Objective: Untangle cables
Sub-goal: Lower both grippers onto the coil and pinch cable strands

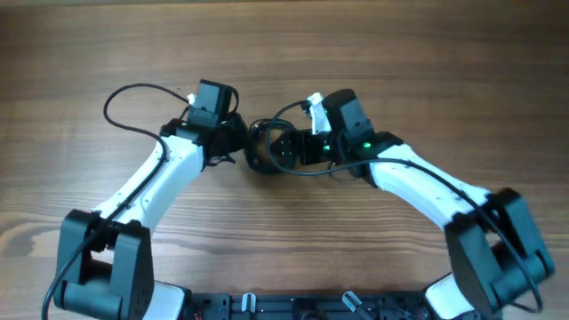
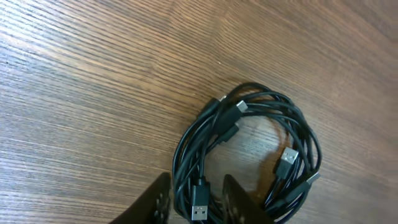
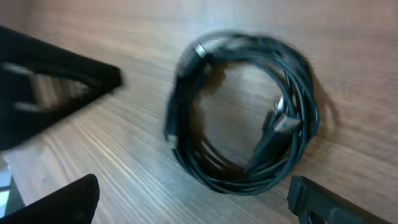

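Observation:
The cables [image 1: 264, 148] are thin black cords wound in one small ring with USB plugs, lying on the wooden table between the two arms. In the left wrist view the ring [image 2: 249, 149] lies just ahead, and my left gripper [image 2: 199, 198] has its fingers slightly apart. Whether the fingers touch the strands is unclear. In the overhead view, my left gripper [image 1: 235, 142] is at the ring's left edge and my right gripper [image 1: 286, 149] at its right. My right gripper [image 3: 193, 202] is wide open and empty, just short of the ring [image 3: 242, 112].
The left arm's thicker black cable [image 1: 133, 111] loops over the wooden table [image 1: 427, 62] at the back left. The left gripper shows as a dark blurred shape [image 3: 56, 93] at the left of the right wrist view. The arm bases stand at the front edge.

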### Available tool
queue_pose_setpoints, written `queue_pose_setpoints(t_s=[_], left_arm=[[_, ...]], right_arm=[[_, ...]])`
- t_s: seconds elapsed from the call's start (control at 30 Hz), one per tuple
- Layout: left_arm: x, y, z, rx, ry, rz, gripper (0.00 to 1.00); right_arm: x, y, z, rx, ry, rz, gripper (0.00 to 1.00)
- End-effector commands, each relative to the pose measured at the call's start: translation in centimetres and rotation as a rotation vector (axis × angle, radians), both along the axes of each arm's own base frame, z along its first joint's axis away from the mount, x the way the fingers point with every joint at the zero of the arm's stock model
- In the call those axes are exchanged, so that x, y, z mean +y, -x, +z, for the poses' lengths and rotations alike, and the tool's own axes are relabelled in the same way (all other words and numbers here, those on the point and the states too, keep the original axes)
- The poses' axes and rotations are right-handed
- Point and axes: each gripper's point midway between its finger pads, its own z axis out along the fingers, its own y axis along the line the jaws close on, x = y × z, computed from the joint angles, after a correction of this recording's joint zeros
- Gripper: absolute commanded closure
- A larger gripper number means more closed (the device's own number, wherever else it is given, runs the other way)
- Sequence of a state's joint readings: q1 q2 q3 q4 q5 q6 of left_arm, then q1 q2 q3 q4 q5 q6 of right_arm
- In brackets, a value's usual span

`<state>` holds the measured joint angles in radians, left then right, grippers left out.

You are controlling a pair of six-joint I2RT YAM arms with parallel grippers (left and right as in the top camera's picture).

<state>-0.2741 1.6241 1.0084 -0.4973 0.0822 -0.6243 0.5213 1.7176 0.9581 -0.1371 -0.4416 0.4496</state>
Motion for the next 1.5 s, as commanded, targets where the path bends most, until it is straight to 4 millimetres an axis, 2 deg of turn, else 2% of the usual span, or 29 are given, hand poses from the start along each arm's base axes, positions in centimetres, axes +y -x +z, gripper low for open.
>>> queue_pose_setpoints(t_s=[0.0, 0.1, 0.23, 0.33, 0.5, 0.57, 0.67, 0.97, 1.07, 1.13, 1.23, 1.33, 1.37, 1.43, 1.47], left_arm=[[-1.2, -0.5, 2.8, -0.077, 0.080, -0.103, 0.72], [-1.2, -0.5, 4.0, -0.113, 0.079, -0.119, 0.71], [-1.2, -0.4, 4.3, -0.119, 0.085, -0.121, 0.73], [-2.2, -0.2, 5.1, -0.135, 0.131, -0.171, 0.76], [-2.3, -0.2, 7.6, -0.207, 0.143, -0.178, 0.76], [-2.2, -0.1, 8.4, -0.234, 0.134, -0.199, 0.80], [-0.8, 0.0, 7.8, -0.218, 0.063, -0.156, 0.83], [-0.5, -0.1, 7.6, -0.217, 0.043, -0.145, 0.83], [-0.4, -0.1, 7.7, -0.218, 0.040, -0.142, 0.83], [-0.3, -0.2, 7.6, -0.219, 0.033, -0.138, 0.84], [-0.1, -0.2, 7.6, -0.221, 0.025, -0.133, 0.83], [-0.1, -0.2, 7.6, -0.221, 0.025, -0.133, 0.83], [-0.1, -0.2, 7.6, -0.221, 0.025, -0.133, 0.83], [-0.1, -0.2, 7.6, -0.220, 0.025, -0.133, 0.83], [-0.1, -0.2, 7.6, -0.220, 0.025, -0.133, 0.83]], right_arm=[[0.3, 0.0, -2.5, 0.075, 0.002, -0.030, 0.01], [1.0, -0.2, -3.4, 0.109, -0.021, -0.067, 0.03], [2.5, -0.6, -3.1, 0.073, -0.043, -0.081, 0.04], [2.9, -0.2, -3.5, 0.071, -0.022, -0.091, 0.05], [3.4, 0.0, -4.0, 0.051, 0.010, -0.095, 0.05], [2.8, -0.2, -4.4, 0.047, 0.042, -0.121, 0.05], [1.0, -0.3, -5.6, 0.093, 0.114, -0.236, 0.05], [-1.0, -1.0, -6.4, 0.160, 0.140, -0.462, 0.06], [-1.3, -0.8, -7.8, 0.180, 0.167, -0.463, 0.06], [-0.3, -0.3, -9.5, 0.218, 0.149, -0.413, 0.13], [2.9, 0.7, -11.2, 0.281, 0.040, -0.305, 0.16], [3.8, 1.5, -11.6, 0.285, 0.035, -0.279, 0.28], [4.0, 1.6, -11.6, 0.285, 0.036, -0.273, 0.39], [4.2, 1.9, -11.5, 0.291, 0.030, -0.254, 0.64], [4.1, 2.1, -11.6, 0.300, 0.031, -0.251, 0.96]])
